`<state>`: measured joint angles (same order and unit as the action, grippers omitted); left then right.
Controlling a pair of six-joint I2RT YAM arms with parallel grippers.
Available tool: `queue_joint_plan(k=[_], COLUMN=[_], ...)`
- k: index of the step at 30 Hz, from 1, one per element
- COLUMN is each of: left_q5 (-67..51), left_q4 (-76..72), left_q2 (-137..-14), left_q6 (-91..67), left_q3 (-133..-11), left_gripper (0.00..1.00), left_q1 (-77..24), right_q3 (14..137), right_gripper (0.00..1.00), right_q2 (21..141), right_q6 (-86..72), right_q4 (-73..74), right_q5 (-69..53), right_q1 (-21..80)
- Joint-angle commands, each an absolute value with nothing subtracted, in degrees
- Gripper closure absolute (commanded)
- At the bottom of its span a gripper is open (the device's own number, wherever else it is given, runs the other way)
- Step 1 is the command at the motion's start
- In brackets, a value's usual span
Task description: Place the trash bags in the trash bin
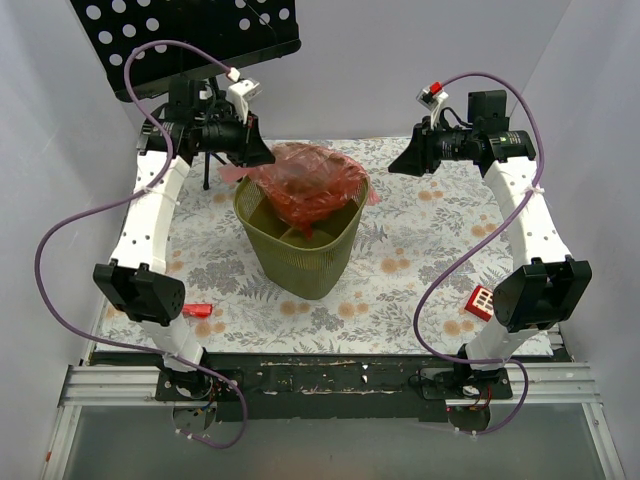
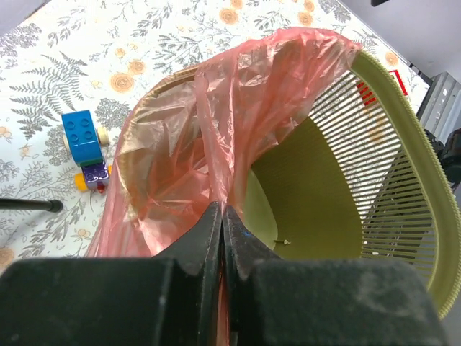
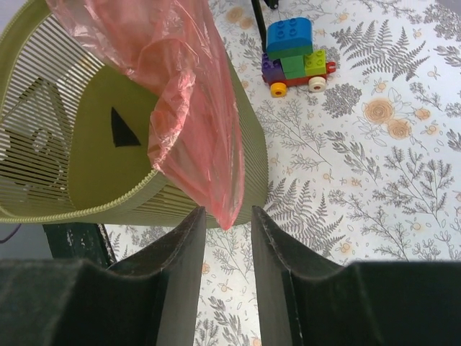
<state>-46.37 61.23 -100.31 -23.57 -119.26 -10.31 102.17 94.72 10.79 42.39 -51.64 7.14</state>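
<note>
The left tool is pinched shut on a fold of the trash bag. The bag's red film drapes over the rim of the trash bin and balloons above its mouth rather than sitting down inside. The right tool is parted and grips nothing, with a hanging corner of film just at its tips. The film looks thin, so a hard tug could tear it or slip it free. A sideways pull might drag or tip the light bin on the bench, and trapped air may spring the bag back out.
</note>
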Motion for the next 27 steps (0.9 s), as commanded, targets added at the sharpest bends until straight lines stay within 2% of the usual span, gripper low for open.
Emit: queue_joint_plan(k=[1, 6, 10, 13, 21, 27], left_q5=[-48.6, -53.2, -53.6, -52.6, -51.0, -51.0], left_q4=[57.8, 53.0, 49.7, 47.9, 45.3, 38.1], left_q2=[-89.7, -75.6, -65.6, -61.2, -55.0, -52.8], left_q6=[-19.5, -6.8, 3.2, 8.5, 20.4, 22.7], left_q3=[-117.3, -104.6, -93.8, -88.5, -78.8, -74.1], left_gripper=[1.0, 1.0, 1.0, 1.0, 1.0, 1.0], left_q1=[-10.4, -10.5, -10.9, -11.2, -11.2, -11.2], right_q3=[103.6, 99.3, 95.7, 92.5, 105.4, 117.1], right_gripper=[0.59, 0.5, 0.43, 0.41, 0.41, 0.41], right_q2=[92.1, 84.9, 78.2, 77.0, 86.4, 96.8], right_q6=[14.8, 23.3, 33.9, 37.4, 37.1, 41.2], right_q4=[40.7, 35.5, 34.1, 30.9, 32.2, 40.2], right_q5=[-56.5, -61.4, -53.0, -47.5, -47.0, -47.6], right_q1=[7.4, 10.3, 20.9, 27.6, 31.2, 33.8])
